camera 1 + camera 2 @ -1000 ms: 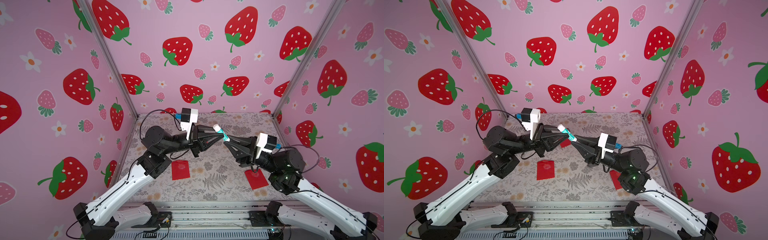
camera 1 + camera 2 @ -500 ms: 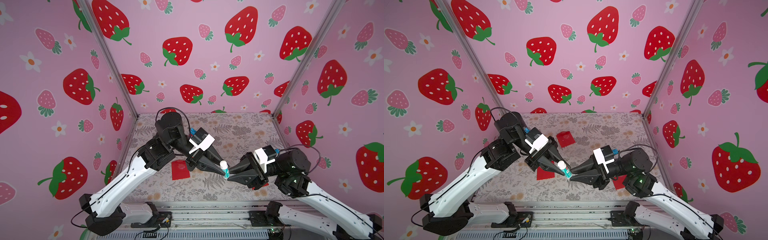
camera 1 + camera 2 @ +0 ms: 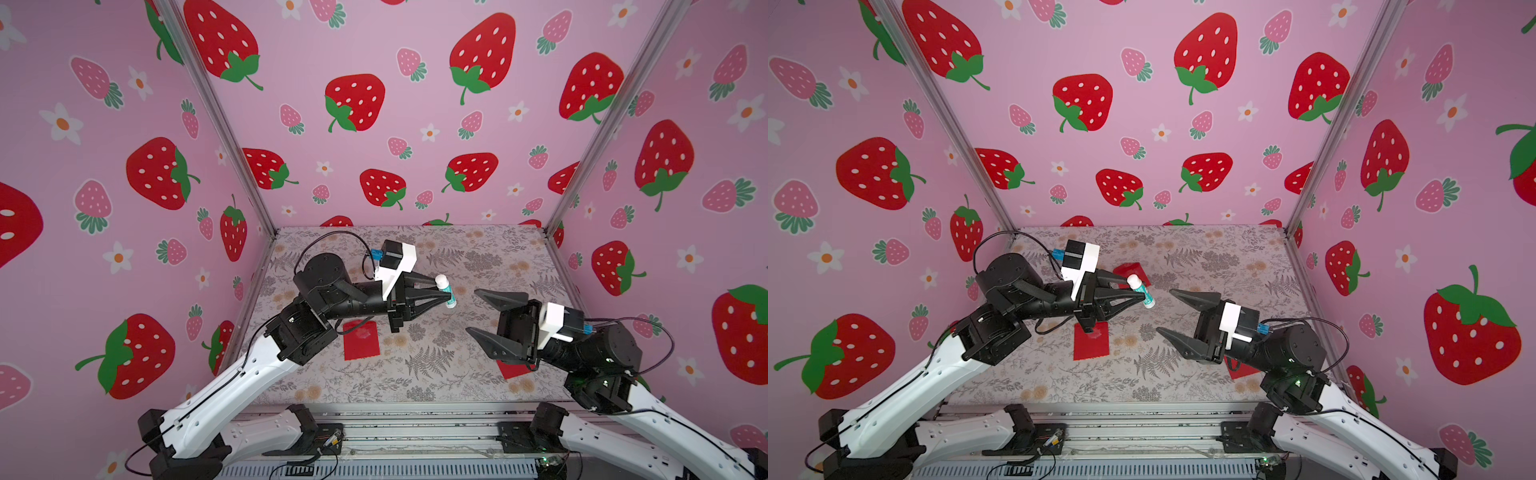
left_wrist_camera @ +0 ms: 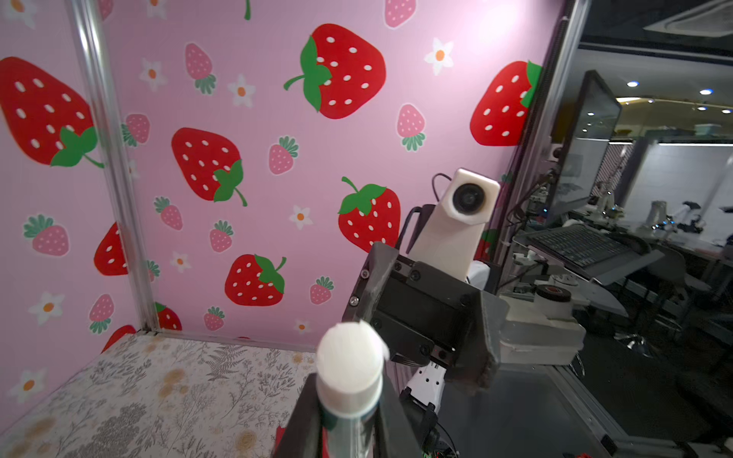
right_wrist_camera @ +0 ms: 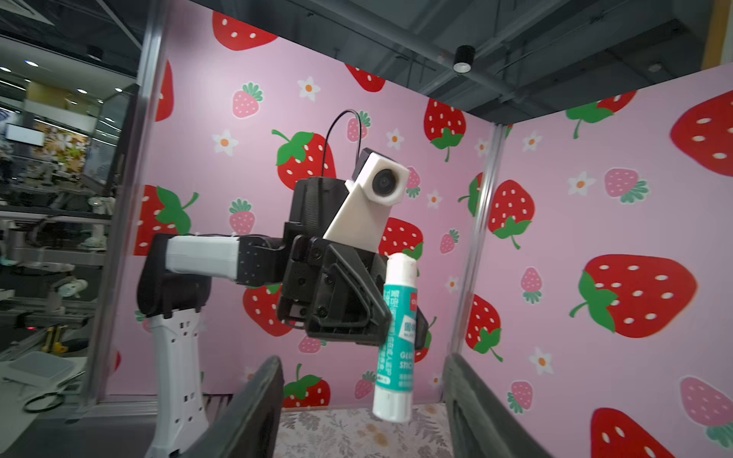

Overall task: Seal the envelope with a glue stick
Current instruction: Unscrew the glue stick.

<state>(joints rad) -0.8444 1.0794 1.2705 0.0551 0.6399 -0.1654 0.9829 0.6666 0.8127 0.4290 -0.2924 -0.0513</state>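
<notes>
The glue stick [image 3: 445, 291] [image 3: 1140, 292], white with a teal label, is held roughly upright above the table. My left gripper [image 3: 449, 296] [image 3: 1144, 297] is shut on its labelled middle. One white end shows low in the left wrist view, where the glue stick [image 4: 350, 368] stands between the left gripper [image 4: 349, 418] fingers. My right gripper [image 3: 476, 311] [image 3: 1166, 311] is open just right of the stick, not touching it. In the right wrist view the glue stick [image 5: 396, 337] hangs ahead of the spread right gripper [image 5: 361, 361]. A red envelope [image 3: 361, 340] [image 3: 1091, 343] lies flat below the left gripper.
A second red envelope [image 3: 513, 370] [image 3: 1241, 370] lies partly under the right arm. A third red piece [image 3: 1128, 270] shows behind the left gripper. The floral table [image 3: 415, 374] is enclosed by strawberry-print walls on three sides; a metal rail runs along the front.
Both grippers held the glue stick before, swinging toward the front half a second ago. Now the right gripper has opened and drawn back to the right; the left keeps the stick, a little lower.
</notes>
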